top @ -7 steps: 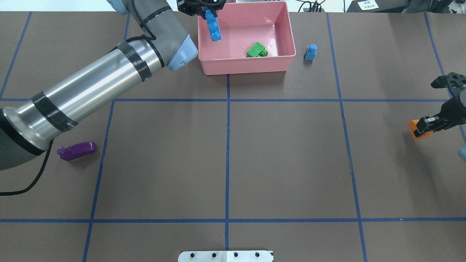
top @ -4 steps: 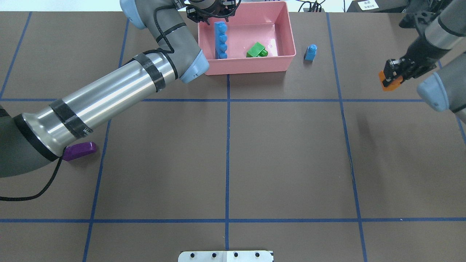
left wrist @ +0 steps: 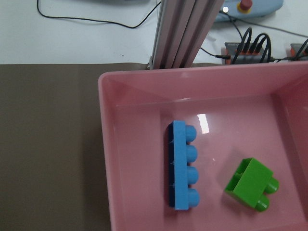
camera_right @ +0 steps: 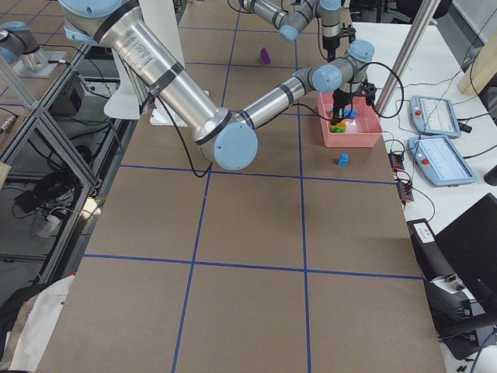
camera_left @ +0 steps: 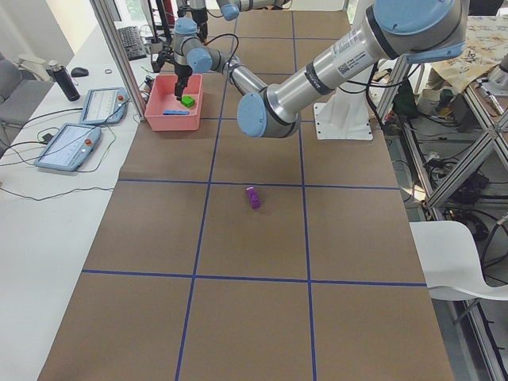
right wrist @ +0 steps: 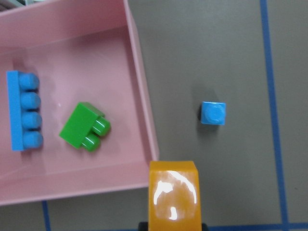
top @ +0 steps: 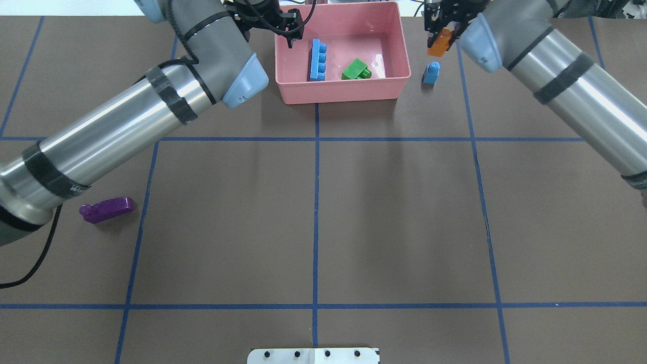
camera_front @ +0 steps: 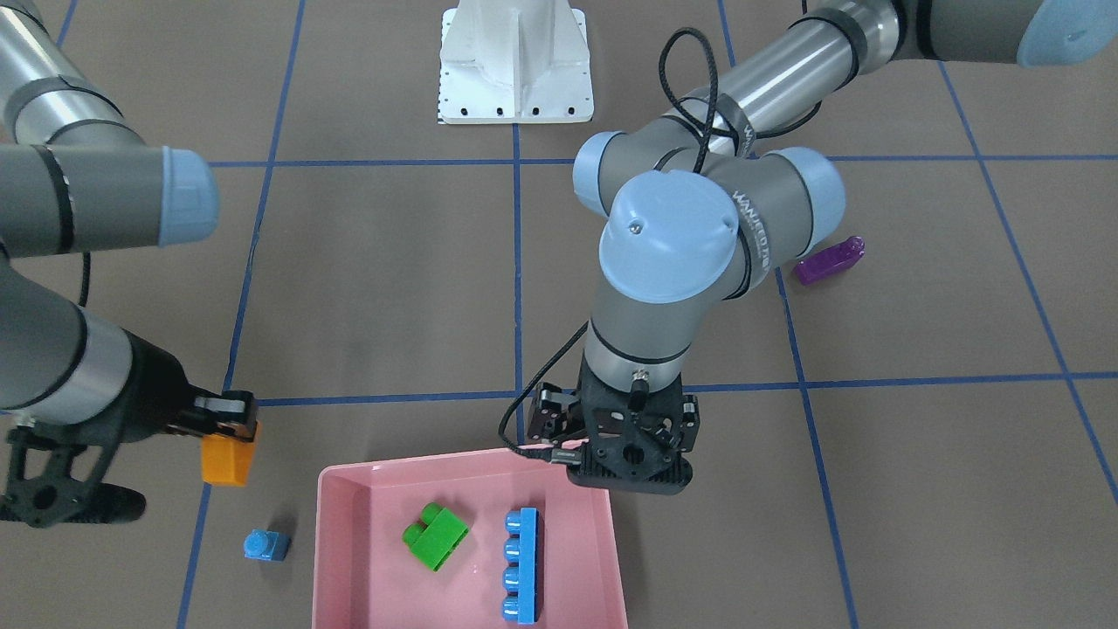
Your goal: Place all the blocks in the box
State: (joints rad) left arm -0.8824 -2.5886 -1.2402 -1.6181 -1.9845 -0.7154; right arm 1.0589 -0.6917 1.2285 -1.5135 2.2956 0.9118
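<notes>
Two of 5 blocks, long light-blue (top: 318, 59) & green (top: 357, 70), lie in box (top: 343, 93) at table's far edge; R gripper (top: 441, 34) clamps orange (right wrist: 173, 195) just beside it, small blue (top: 431, 73) & purple (top: 107, 209) lie outside; L gripper (top: 288, 30) is wide open.

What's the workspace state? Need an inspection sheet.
Surface: brown table with blue tape lines.
Job's things: pink box holds the long light-blue block and green block. Small blue block and purple block lie on the table. Orange block is held just outside the box's rim.
Clutter: nothing seen.
Grippers: left gripper empty, open, at the box's edge. Right gripper shut on the orange block.
Cables: black cable loops off the left arm, clear of the blocks.
Surroundings: white robot base; tablets beside the table; no person seen.
</notes>
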